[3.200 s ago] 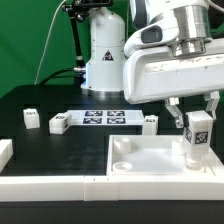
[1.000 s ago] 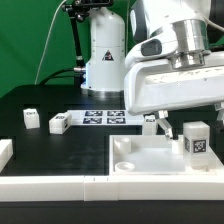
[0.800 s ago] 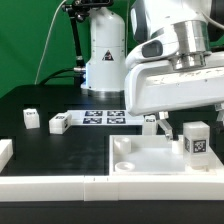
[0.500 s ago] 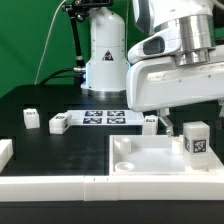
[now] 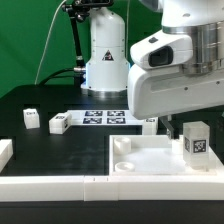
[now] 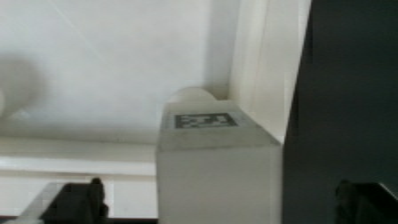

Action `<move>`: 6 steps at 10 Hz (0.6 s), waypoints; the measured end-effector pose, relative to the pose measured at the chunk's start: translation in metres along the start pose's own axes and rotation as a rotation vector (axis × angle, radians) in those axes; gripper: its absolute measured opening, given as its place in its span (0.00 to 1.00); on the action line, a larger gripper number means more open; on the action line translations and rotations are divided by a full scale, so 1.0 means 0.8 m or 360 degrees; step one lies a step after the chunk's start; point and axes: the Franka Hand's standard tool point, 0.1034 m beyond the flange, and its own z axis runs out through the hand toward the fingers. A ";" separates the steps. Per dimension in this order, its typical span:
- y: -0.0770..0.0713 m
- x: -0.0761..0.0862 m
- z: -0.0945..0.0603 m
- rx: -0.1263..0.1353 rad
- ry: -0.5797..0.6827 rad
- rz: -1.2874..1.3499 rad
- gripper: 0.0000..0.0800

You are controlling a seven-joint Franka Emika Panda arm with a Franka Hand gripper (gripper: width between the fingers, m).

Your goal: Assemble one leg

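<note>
Watching the wrist feed, I am seeing the leg (image 6: 217, 165) standing upright directly beneath the gripper (image 6: 222, 198), seated in a corner of the white tray piece (image 5: 150, 160). The fingers (image 6: 80, 197) are hanging wide apart on either side of it, touching nothing. A spare block (image 5: 150, 123) is sitting near the gripper, outside the tray, and the marker board (image 5: 103, 117) is lying well apart. The arm is pointing straight down. The leg's tag (image 5: 197, 143) is showing only a black-and-white pattern.

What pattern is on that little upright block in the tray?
Black-and-white square tag on the white leg; clearest in the exterior view.
</note>
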 end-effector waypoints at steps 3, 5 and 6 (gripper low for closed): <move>0.000 0.000 0.001 0.0000 0.0005 -0.0002 0.69; 0.001 0.000 0.001 -0.0002 0.0005 -0.0002 0.51; 0.003 0.000 0.001 -0.0004 0.0006 0.0001 0.37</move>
